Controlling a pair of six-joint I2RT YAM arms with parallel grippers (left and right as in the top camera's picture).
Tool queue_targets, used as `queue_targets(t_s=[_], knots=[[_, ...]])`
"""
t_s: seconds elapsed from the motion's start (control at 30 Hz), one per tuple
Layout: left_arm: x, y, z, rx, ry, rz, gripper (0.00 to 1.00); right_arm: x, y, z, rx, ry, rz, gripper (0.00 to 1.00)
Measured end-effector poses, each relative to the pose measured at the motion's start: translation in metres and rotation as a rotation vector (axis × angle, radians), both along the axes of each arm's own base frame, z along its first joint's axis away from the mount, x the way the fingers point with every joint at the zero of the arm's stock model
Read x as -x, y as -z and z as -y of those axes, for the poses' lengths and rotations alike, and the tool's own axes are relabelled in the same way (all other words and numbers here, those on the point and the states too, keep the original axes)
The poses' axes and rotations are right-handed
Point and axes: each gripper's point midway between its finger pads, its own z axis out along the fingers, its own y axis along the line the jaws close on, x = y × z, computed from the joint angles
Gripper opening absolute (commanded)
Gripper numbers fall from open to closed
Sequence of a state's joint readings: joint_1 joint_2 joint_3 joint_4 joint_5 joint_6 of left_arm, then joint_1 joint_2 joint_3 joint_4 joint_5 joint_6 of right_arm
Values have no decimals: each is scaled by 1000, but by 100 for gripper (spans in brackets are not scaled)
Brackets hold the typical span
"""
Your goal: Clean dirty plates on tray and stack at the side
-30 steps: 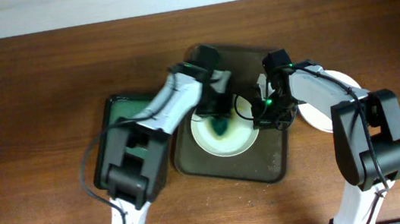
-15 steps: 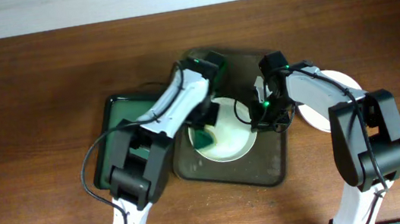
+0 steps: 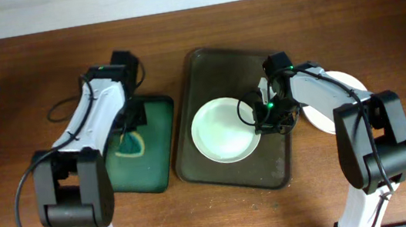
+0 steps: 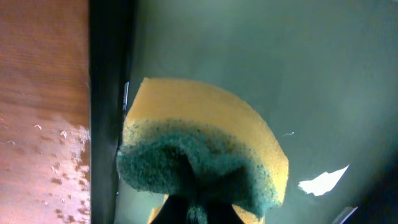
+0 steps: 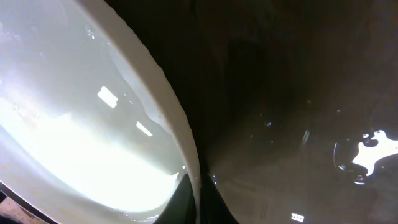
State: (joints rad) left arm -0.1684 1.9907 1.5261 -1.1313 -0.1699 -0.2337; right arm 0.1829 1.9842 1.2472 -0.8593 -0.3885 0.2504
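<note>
A round, shallow white plate [image 3: 221, 134] lies in the big dark olive-brown tray [image 3: 213, 69] with rounded corners and a raised rim. The tray sits in the middle of the brown wooden tabletop [image 3: 20, 81], a bit nearer the far edge. The plate looks plain white, with no green on it.

The right gripper [image 3: 264, 121] is at the plate's right side. Its jaws are closed on the rim. The right wrist view shows the thin white rim pinched between the dark jaws low in the picture.

A second plate [image 3: 346, 80], also white and round, lies on the tabletop just beside the tray, toward the right edge. The right arm [image 3: 325, 95] hides part of it, so I cannot tell if more plates lie under it.

Toward the left edge, just beside the big tray, lies a smaller shiny green tray [image 3: 158, 161]. The left gripper [image 3: 129, 132] hangs over it. Its jaws are closed on a yellow sponge [image 4: 205, 155] with a green scrubby side, and the sponge bends where it is squeezed. I cannot tell if the sponge touches the green tray.
</note>
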Motion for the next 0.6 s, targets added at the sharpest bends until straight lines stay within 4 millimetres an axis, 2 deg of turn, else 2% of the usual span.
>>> queue_targets(t_s=[0.03,0.07,0.1,0.13,0.17,0.2,0.27,0.33,0.37,0.4,0.43,0.5,0.53,0.6], knots=[[4,5,-1,47,11,-24,21,0,0,0,0,0,0,4],[2,5,4,89,29,-21,38,0,0,0,0,0,0,4],[2,4,10,124,49,-24,60,0,0,0,-1,0,-1,4],[2,-1,16,155,63,-14,97,1,-1,0,1,0,-1,4],[2,-9,20,177,78,5,100,1,-1,1,7,-1,-2,4],[1,-33,26,214,91,63,100,2,-3,4,23,0,2,4],[8,-69,29,244,104,138,100,2,-21,14,75,-2,55,4],[18,-101,29,262,113,204,100,-3,-66,25,172,-14,206,4],[26,-128,29,274,122,275,100,-4,-95,33,239,-17,308,4],[32,-144,29,278,127,314,100,-2,-107,31,280,-33,354,4],[37,-159,28,282,132,359,100,2,-129,36,395,-40,440,4],[57,-202,25,296,149,494,100,6,-165,31,491,-59,594,4],[66,-219,24,300,155,546,99,8,-179,32,534,-59,653,4],[78,-236,22,304,162,604,99,10,-190,32,601,-68,705,4]])
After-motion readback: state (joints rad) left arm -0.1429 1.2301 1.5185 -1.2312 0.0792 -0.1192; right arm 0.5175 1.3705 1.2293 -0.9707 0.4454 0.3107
